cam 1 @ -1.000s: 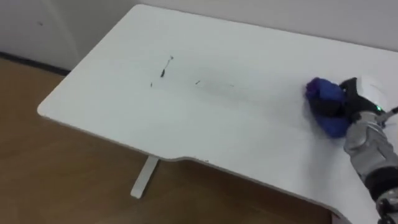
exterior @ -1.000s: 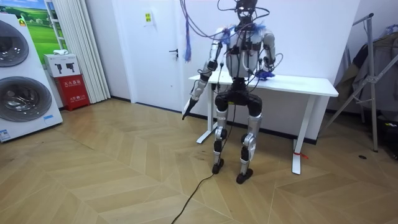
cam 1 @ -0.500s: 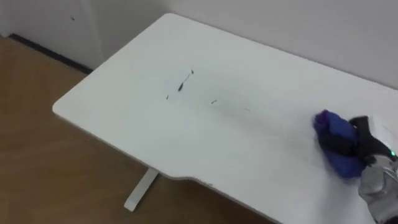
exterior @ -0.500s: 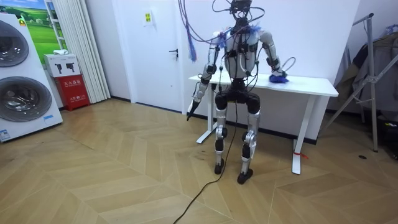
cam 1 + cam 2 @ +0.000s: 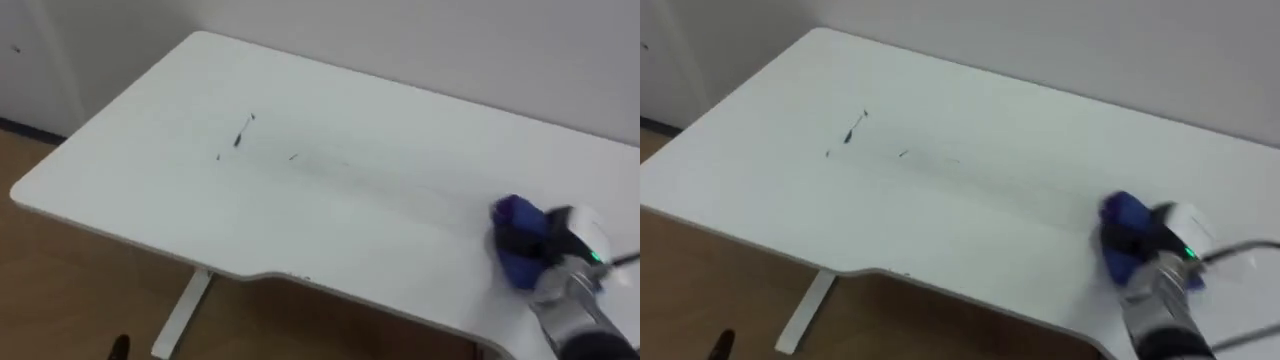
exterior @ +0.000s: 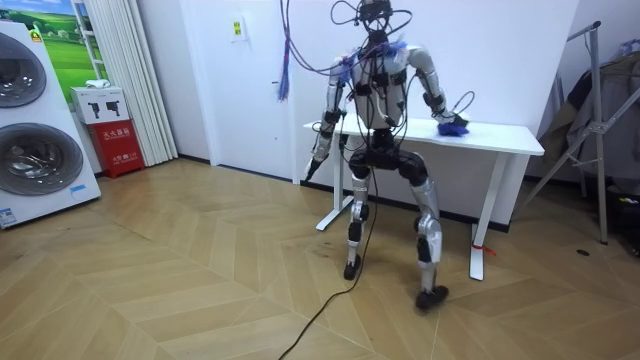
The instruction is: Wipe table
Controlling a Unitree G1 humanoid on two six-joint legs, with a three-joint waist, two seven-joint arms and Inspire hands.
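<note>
On smooth white tabletop (image 5: 330,210), right hand (image 5: 562,243) clutches crumpled blue cloth (image 5: 510,213); thin dark marks (image 5: 243,133) well apart.

herringbone wood floor (image 6: 150,290) | white wall (image 6: 510,60) | white door (image 6: 245,90) | washing machines (image 6: 30,120), room view's left

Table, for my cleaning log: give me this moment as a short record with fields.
table: white, in front of the robot
marks: dark, toward the table's left end
blue cloth: bunched on the table's right part, apart from the marks
right hand: curled round the blue cloth
left hand: low beside the robot, off the table
</note>
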